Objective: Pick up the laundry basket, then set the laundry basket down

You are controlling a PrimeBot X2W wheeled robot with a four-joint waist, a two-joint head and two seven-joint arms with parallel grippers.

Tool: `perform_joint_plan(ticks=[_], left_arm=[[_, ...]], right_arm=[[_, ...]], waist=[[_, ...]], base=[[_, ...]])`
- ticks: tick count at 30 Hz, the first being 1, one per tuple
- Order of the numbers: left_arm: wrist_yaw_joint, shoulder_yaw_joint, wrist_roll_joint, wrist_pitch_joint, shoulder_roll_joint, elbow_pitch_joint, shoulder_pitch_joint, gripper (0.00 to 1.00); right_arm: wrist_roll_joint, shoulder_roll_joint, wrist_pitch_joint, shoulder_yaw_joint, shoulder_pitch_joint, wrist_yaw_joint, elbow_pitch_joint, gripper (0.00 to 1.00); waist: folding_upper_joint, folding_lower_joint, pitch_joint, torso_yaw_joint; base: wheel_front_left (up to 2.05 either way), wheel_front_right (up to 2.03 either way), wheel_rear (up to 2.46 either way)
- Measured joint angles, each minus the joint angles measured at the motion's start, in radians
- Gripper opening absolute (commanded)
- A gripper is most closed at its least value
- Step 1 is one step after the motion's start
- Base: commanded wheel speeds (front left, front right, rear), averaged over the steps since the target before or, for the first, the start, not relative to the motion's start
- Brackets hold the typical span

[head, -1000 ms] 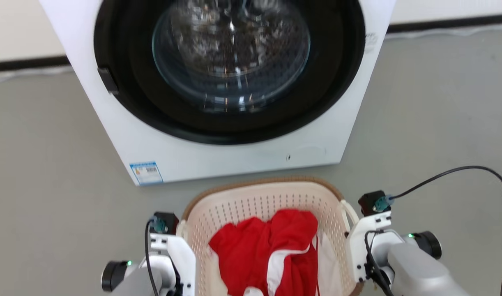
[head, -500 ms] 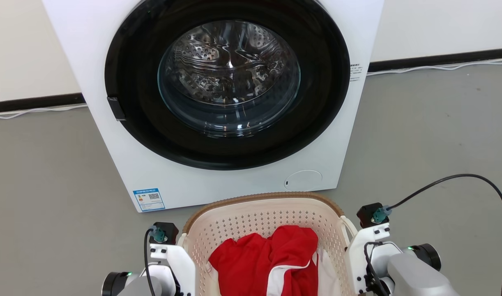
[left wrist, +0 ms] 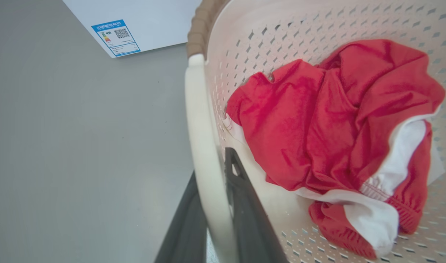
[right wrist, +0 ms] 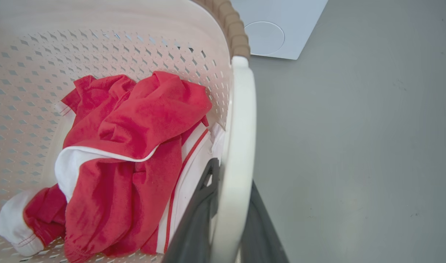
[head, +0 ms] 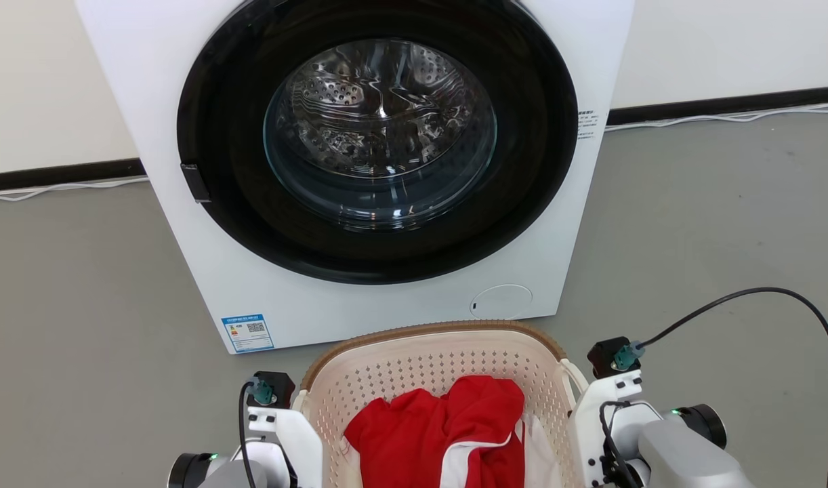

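A small cream-white perforated plastic laundry basket (head: pixel 427 330) with a brown woven-look rim band is seen at the bottom centre of the head view. It is placed just in front of a large white front-loading washing machine (head: pixel 387 305), over a grey floor (head: pixel 82 305). The laundry basket is held off the floor. A crumpled red and white garment (head: pixel 448 434) is held inside it.

The left tool (left wrist: pixel 212 170) is closed around the basket's white left loop handle (left wrist: pixel 199 120), with one dark finger (left wrist: pixel 245 204) set inside the basket wall and the other outside. The right tool (right wrist: pixel 233 173) is clamped on the white right loop handle (right wrist: pixel 241 120) in the same way, with one finger (right wrist: pixel 197 215) inside and one outside.

The machine's round black-framed glass door (head: pixel 380 135) is shut, and a steel drum is visible behind it. A blue label (head: pixel 247 332) is stuck at the machine's lower left corner. A black cable (head: pixel 759 291) is looped above the right wrist.
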State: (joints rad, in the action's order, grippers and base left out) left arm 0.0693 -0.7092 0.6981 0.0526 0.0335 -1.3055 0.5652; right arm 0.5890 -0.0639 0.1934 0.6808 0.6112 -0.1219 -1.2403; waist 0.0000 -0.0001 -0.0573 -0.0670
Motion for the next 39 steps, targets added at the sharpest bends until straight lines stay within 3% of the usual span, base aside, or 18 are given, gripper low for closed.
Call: perform_joint_plan(ticks=[39], left_arm=[[-0.007,-0.054,0.041,0.0,-0.001,0.0,0.0,0.0]], right_arm=[[0.059,0.001,-0.016,0.052,0.005,0.0,-0.026,0.0]], waist=[[0.0,0.0,0.001,0.003]], base=[[0.0,0.0,0.0]])
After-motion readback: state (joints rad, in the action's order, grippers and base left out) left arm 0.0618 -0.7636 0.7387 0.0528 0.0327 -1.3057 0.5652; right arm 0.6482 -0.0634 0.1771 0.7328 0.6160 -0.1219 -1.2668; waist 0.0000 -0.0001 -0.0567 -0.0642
